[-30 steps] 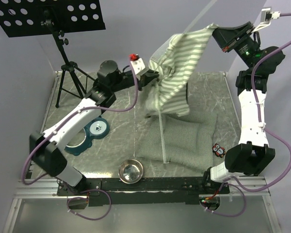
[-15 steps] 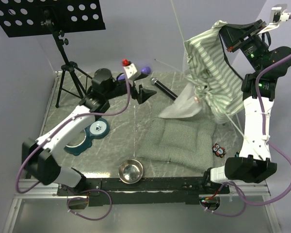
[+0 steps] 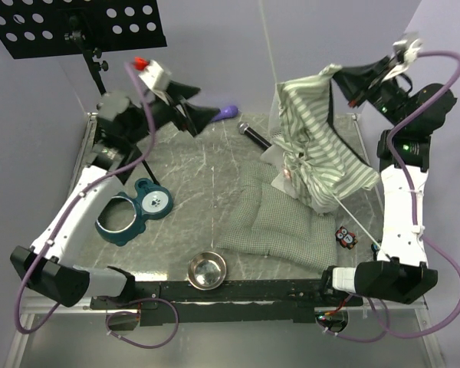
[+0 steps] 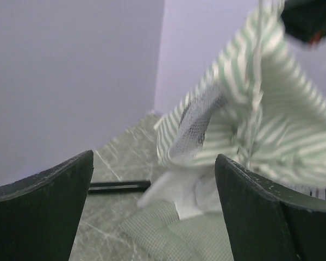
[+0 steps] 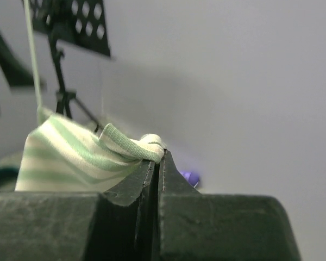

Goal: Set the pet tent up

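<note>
Moved since before: the left gripper [image 3: 199, 119] has let go of the cloth and pulled back to the far left. The big soft green-and-white striped pet tent [image 3: 314, 146] has swung over to the right.
Left jaws: wide apart, with nothing between them. The left wrist view looks across at the tent from well away.
Right jaws: the right gripper [image 3: 343, 75] is pressed together on a top fold of the striped cloth, high up at the far right. The right wrist view shows the fold pinched tight.
Where the tent is: it hangs from the right gripper in a crumpled bunch. Its low end seems to rest on the far right part of the grey-green checked cushion mat [image 3: 268, 222]. Some white mesh shows in the folds.
Pole: one thin white bendy pole [image 3: 356, 222] sticks out from under the cloth toward the near right. It is straight, not bowed.
Done so far: the mat lies flat on the grey stone-look table [image 3: 199, 169], and the tent is lifted up.
Left to do: I think nearly all of it. The cloth has no tent shape yet, and it must be spread out and stood over the mat.
Other things: a teal double bowl holder [image 3: 134, 211] sits on the left, and a round steel bowl [image 3: 207, 270] sits at the near edge.
Writing: no words or brand names can be read.
</note>
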